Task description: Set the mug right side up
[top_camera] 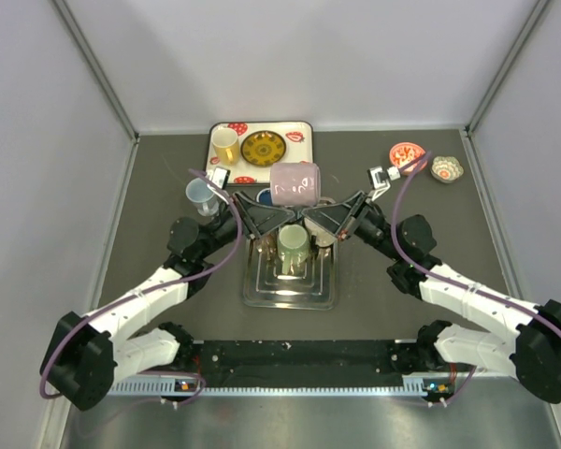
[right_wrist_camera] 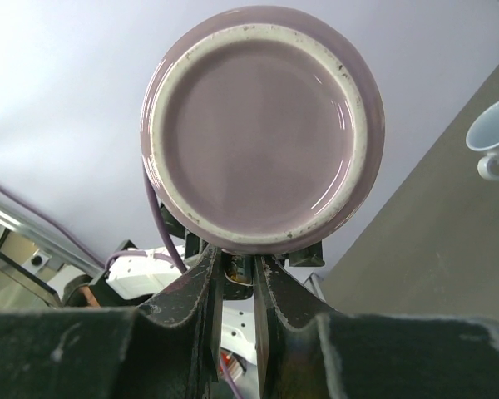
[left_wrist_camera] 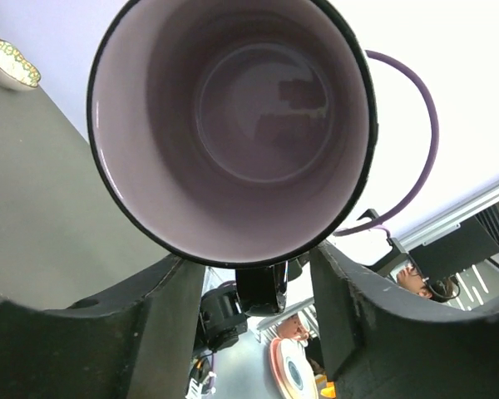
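Note:
The lilac mug (top_camera: 294, 183) hangs on its side in the air above the middle of the table. Its mouth (left_wrist_camera: 233, 125) faces the left wrist camera and its base (right_wrist_camera: 262, 125) faces the right wrist camera. My right gripper (right_wrist_camera: 239, 266) is shut on the mug's handle just under the base. My left gripper (left_wrist_camera: 258, 274) is open, one finger either side of the dark handle (left_wrist_camera: 262, 287), with a gap on both sides. In the top view the left gripper (top_camera: 262, 210) and the right gripper (top_camera: 329, 213) meet under the mug.
Below the mug a green mug (top_camera: 293, 247) stands on a metal rack (top_camera: 262, 290). A light blue cup (top_camera: 201, 195) stands left of the grippers. A white tray (top_camera: 301, 132) at the back holds a yellow mug and a plate. Two small dishes (top_camera: 407, 154) lie back right.

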Controlling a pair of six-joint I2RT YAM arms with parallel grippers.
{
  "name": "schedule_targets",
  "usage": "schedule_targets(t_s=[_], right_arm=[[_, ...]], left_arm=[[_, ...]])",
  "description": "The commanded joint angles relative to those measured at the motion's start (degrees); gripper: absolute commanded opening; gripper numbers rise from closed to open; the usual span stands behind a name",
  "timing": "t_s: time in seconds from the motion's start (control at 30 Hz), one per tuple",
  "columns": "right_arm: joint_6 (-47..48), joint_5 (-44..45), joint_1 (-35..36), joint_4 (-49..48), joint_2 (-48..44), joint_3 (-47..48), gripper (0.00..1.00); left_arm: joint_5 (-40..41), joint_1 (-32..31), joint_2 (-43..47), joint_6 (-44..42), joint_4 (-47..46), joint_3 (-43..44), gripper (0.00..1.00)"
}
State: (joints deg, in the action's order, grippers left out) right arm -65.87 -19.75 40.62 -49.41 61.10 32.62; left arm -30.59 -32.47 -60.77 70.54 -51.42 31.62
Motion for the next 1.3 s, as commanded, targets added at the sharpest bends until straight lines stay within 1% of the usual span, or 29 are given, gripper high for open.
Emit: schedule_targets(t_s=[0.0,0.07,0.1,0.13,0.2,0.23,0.33,0.4,0.43,0.47,0.5,0.53,0.6,0.63,0.73,0.8,0.87,0.9,0.93,0.97,1.0,1.03,1.07,1.1,1.13,1.17,1.2,1.23,1.27], right_arm=[[0.0,-4.3,0.1,-4.4,-1.1,-0.1,0.0],[0.1,-5.1,0.2,-3.9,-1.1,-0.1,0.0],[0.1,-5.3,0.2,-3.9,-1.0,-0.2,0.0],[0.1,-5.6,0.1,-3.9,-1.1,-0.4,0.0],[0.3,-5.7,0.2,-3.5,-1.3,-0.8,0.0],[0.5,-5.8,0.2,-3.3,-1.4,-1.0,0.0],[1.6,-5.9,0.0,-1.2,-2.3,-1.1,0.0],[3.5,-6.3,0.2,2.1,-2.9,-0.5,0.0],[4.6,-6.4,0.1,4.3,-3.8,0.1,0.0],[7.7,-6.4,0.2,7.1,-4.4,1.6,0.0],[9.2,-6.2,0.3,13.5,-4.9,2.4,0.0],[10.8,-5.7,0.5,15.9,-5.5,3.1,0.05],[14.4,-5.6,0.8,21.7,-6.7,5.2,0.18],[15.2,-5.5,1.0,23.2,-7.0,5.7,0.3],[17.6,-4.6,1.5,26.8,-7.9,7.3,0.41],[18.6,-4.3,1.7,28.0,-8.0,8.3,0.45],[19.5,-4.3,1.8,30.0,-8.1,9.2,0.48],[20.0,-4.2,2.0,30.8,-8.4,9.4,0.49],[20.3,-3.7,2.0,33.5,-8.7,9.8,0.5],[21.7,-3.3,2.2,35.2,-9.0,10.6,0.51],[22.7,-1.7,2.4,37.3,-9.8,11.1,0.52],[23.9,-0.5,2.7,40.6,-10.4,11.8,0.53],[26.6,1.0,2.9,46.5,-10.9,13.2,0.53],[27.9,4.1,3.1,49.3,-11.4,13.8,0.53],[28.9,5.4,3.2,52.6,-12.7,14.3,0.53],[31.0,6.6,3.2,56.3,-13.4,14.7,0.53],[31.7,8.6,3.2,57.6,-14.2,14.7,0.53],[32.8,9.8,3.2,58.6,-15.6,14.3,0.54],[33.3,10.9,3.2,60.4,-16.4,14.2,0.54]], left_arm=[[0.4,-0.5,-0.1,0.6,-8.5,3.8,0.54],[0.5,-0.5,-0.2,0.3,-8.7,4.0,0.38],[0.3,-0.5,-0.4,0.4,-8.9,4.1,0.33],[0.4,-0.5,-0.5,0.5,-9.2,4.4,0.21],[0.1,-0.5,-0.5,0.5,-9.0,4.6,0.04],[0.2,-0.5,-0.5,0.5,-8.6,4.8,0.0],[-0.2,-0.5,-0.1,0.3,-8.5,4.8,0.0],[-0.9,-0.6,0.3,-0.4,-5.6,5.4,0.0],[-1.8,-0.6,0.6,-2.7,-3.2,6.5,0.0],[-2.1,-0.7,1.6,-4.3,2.0,7.1,0.0],[-1.8,-0.7,2.5,-6.1,5.5,7.5,0.0],[-0.3,-0.8,3.5,-9.9,8.1,7.8,0.0],[1.7,-1.1,6.8,-13.0,13.2,7.3,0.0],[2.5,-1.1,7.9,-15.7,14.7,6.8,0.0],[5.4,-1.1,11.3,-19.6,19.4,6.3,0.0],[6.6,-1.1,13.3,-21.0,20.4,5.9,0.0],[7.6,-1.1,15.5,-23.3,23.8,6.0,0.0],[9.2,-1.1,16.5,-24.5,25.6,6.5,0.0],[10.4,-1.1,17.4,-27.3,29.8,7.0,0.0],[12.2,-1.1,20.0,-28.9,32.9,7.4,0.0],[16.8,-1.1,21.3,-30.9,36.0,8.6,0.0],[20.9,-1.1,22.6,-35.1,39.4,9.3,0.0],[24.7,-1.1,25.3,-37.3,48.2,10.4,0.0],[32.8,-1.1,26.5,-39.6,51.5,12.7,0.0],[36.3,-1.1,28.0,-43.7,56.7,14.1,0.0],[39.5,-1.1,28.6,-45.5,63.1,15.2,0.0],[43.6,-1.0,28.8,-47.8,67.0,17.6,0.0],[50.3,-1.0,29.0,-48.6,70.0,18.7,0.0],[53.9,-1.0,28.7,-48.9,75.4,19.7,0.0]])
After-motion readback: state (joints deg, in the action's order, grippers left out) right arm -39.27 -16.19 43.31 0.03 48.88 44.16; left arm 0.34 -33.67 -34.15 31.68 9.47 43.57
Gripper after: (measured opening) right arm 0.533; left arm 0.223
